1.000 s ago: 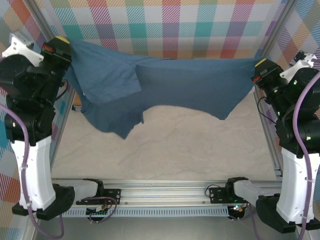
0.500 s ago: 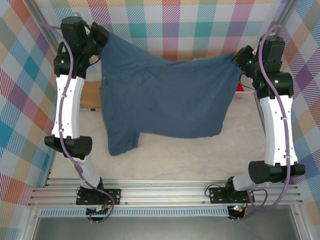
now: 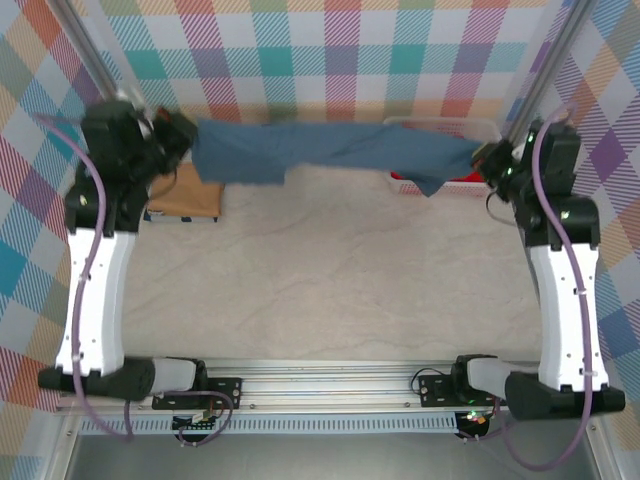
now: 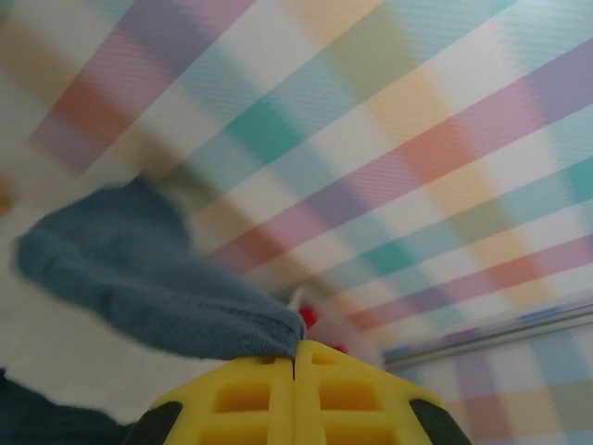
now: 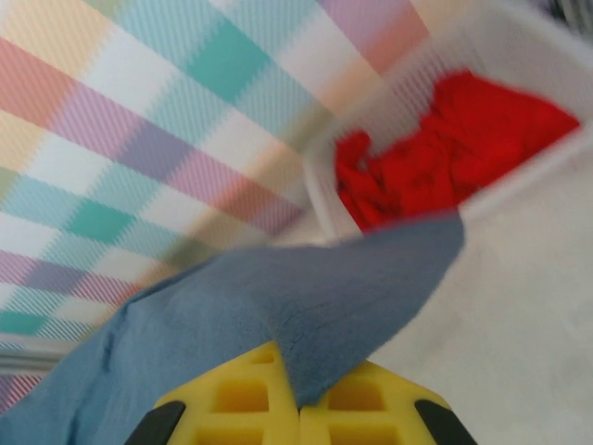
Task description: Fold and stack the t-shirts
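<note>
Slate blue t-shirt (image 3: 330, 148): you have it pulled into a narrow band across the far side of the table (image 3: 330, 270), one end in each gripper. The band hangs in the air above the surface.

Left gripper (image 3: 185, 135), far left: in its wrist view the yellow fingers (image 4: 269, 366) are pressed together, with a fold of blue cloth pinched at the tips.

Right gripper (image 3: 482, 157), far right: clamped on the opposite edge, with cloth draped over the fingers in its wrist view.

Tan-brown t-shirt (image 3: 185, 192): folded flat on the table, far left, just near of the band's left end.

Red t-shirt (image 5: 445, 153): bunched inside the white basket (image 5: 320, 199), far right.
</note>
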Motion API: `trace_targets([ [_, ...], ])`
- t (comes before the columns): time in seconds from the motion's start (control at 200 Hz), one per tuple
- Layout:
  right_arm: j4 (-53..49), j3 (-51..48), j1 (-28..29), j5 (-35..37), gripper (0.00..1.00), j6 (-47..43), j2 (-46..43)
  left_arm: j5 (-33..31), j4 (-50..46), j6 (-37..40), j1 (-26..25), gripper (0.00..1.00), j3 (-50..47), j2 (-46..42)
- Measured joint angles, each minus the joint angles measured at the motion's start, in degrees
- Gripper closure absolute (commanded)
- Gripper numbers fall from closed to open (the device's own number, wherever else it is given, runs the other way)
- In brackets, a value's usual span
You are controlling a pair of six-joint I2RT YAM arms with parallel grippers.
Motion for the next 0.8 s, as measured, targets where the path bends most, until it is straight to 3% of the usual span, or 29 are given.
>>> trace_targets([
  [0.19,-3.0,-27.9,0.0,-2.6,1.0,5.9,-7.2,0.2,2.1,-3.8,-2.8,1.0,-38.3,-10.9],
  [0.35,-3.6,-42.5,0.0,-4.8,1.0,8.6,-3.3,0.1,2.3,-6.4,-5.3,1.0,-57.2,-13.4],
  [0.55,-2.5,-44.2,0.0,-4.9,1.0,7.6,6.7,-1.1,1.8,-7.4,-5.6,1.0,-63.4,-16.0],
  [0.8,-4.2,-43.9,2.6,-4.9,1.0,8.0,8.7,-6.3,0.3,-7.3,-5.6,1.0,-62.0,-18.2],
])
